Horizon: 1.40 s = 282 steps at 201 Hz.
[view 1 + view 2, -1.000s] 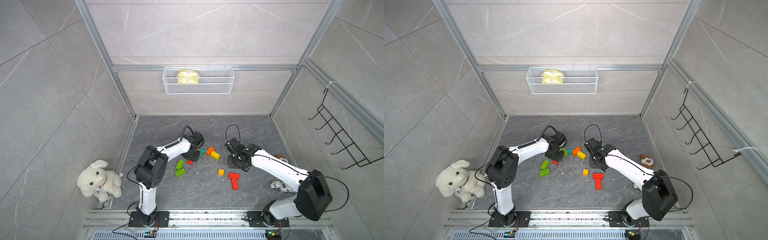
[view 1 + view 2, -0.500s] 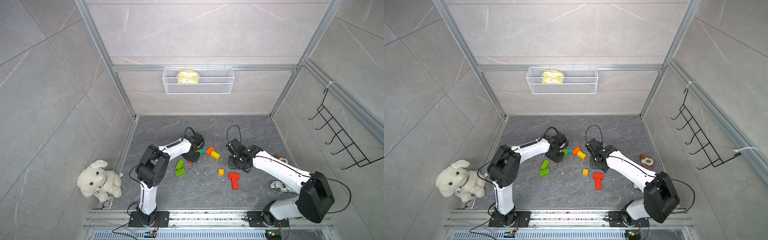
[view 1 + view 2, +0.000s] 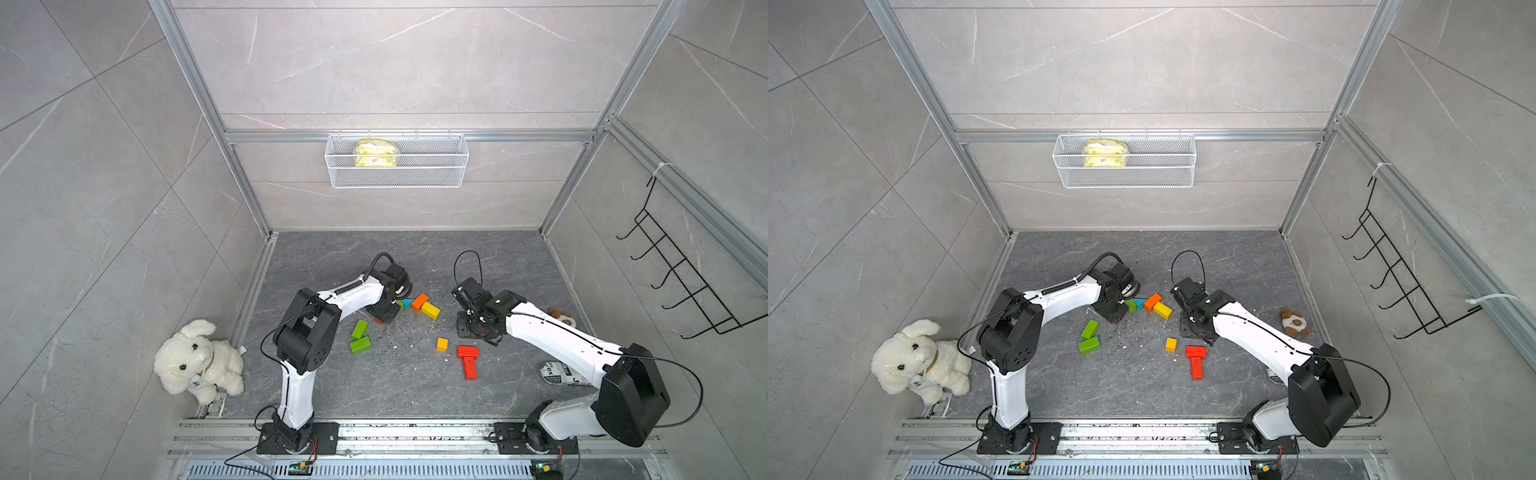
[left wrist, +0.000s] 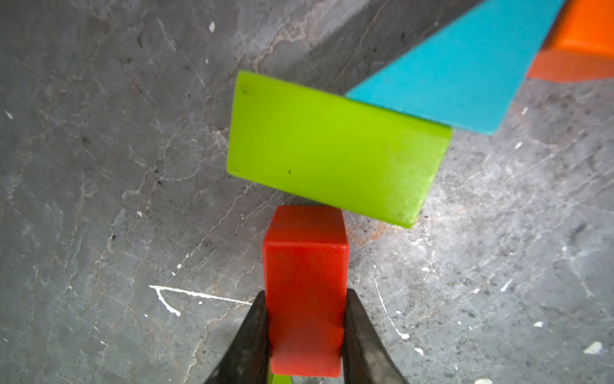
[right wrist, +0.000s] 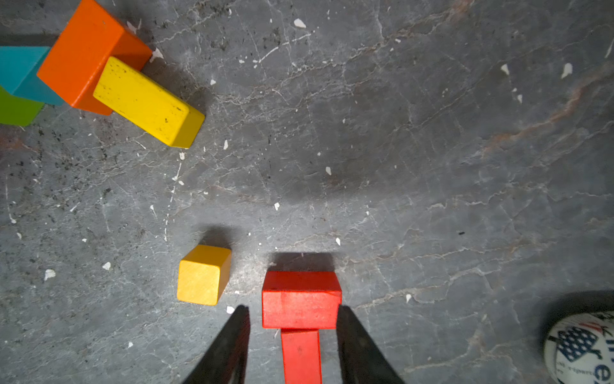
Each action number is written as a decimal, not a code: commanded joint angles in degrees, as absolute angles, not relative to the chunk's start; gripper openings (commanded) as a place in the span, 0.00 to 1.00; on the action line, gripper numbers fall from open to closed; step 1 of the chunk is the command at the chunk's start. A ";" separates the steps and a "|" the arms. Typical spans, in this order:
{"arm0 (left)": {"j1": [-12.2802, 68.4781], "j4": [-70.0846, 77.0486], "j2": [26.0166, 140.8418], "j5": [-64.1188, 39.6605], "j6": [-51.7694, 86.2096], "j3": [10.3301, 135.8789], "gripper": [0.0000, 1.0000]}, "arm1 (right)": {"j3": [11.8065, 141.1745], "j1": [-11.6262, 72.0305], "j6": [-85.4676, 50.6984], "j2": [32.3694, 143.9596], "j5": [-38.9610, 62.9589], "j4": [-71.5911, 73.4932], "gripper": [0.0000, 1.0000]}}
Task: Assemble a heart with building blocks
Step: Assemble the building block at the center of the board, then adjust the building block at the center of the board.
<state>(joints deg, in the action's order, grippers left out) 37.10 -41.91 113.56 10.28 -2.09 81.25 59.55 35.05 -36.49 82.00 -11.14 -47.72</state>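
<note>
Trouble is likeliest at the chain of blocks touching one another near the middle of the tabletop [image 3: 374, 395]. The left gripper [image 4: 305, 296] is clenched on a red block [image 4: 305, 246], whose far end sits against, or a hair from, the long side of a green block [image 4: 332, 146]. That green block touches the teal triangle [image 4: 465, 73], which in turn meets an orange block [image 4: 584, 33]. A push along the red block would, I judge, shove the green one and swing the triangle and the orange block out of line. The yellow bar [image 5: 146, 101] butted against the orange block would follow. Letting go with the block tilted could leave it skewed, since glossy faces slide easily. The right gripper [image 5: 293, 307] stands released, its jaws hovering well above the red crossbar [image 5: 300, 299] of a T laid toward the front right. Closing off-centre once lowered might twist that piece, or nudge the red bar [image 5: 300, 355] forming the stem and the orange-yellow cube [image 5: 203, 274] just beside it. A pair of green blocks [image 3: 360, 345] lies apart toward the left, so the heart looks far from closed. In both top views the left wrist covers the held block but for a red sliver, and I cannot tell whether it rests on the tabletop or hangs just above it. A green sliver [image 4: 280, 379] beneath the held block cannot be identified. A printed round thing [image 5: 581, 345] is cut off at the border of the right wrist view.
</note>
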 commanded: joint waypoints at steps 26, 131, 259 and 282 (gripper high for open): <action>36.56 -41.51 115.44 9.23 -4.60 83.41 0.14 | 59.15 34.72 -37.35 80.86 -11.34 -47.81 0.46; 35.72 -41.60 109.11 8.06 0.18 79.63 0.52 | 59.24 34.76 -37.22 80.51 -11.16 -48.16 0.46; 33.66 -23.20 98.65 -10.78 43.22 66.04 0.56 | 58.19 34.72 -36.12 79.99 -11.29 -48.36 0.47; 33.65 -25.27 100.10 -8.44 43.41 68.20 0.56 | 57.68 34.72 -36.12 79.32 -11.43 -48.43 0.47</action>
<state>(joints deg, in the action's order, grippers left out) 33.61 -25.45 99.11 -9.37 40.38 64.86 58.78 34.94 -36.45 80.97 -11.14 -47.77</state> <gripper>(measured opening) 0.566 0.472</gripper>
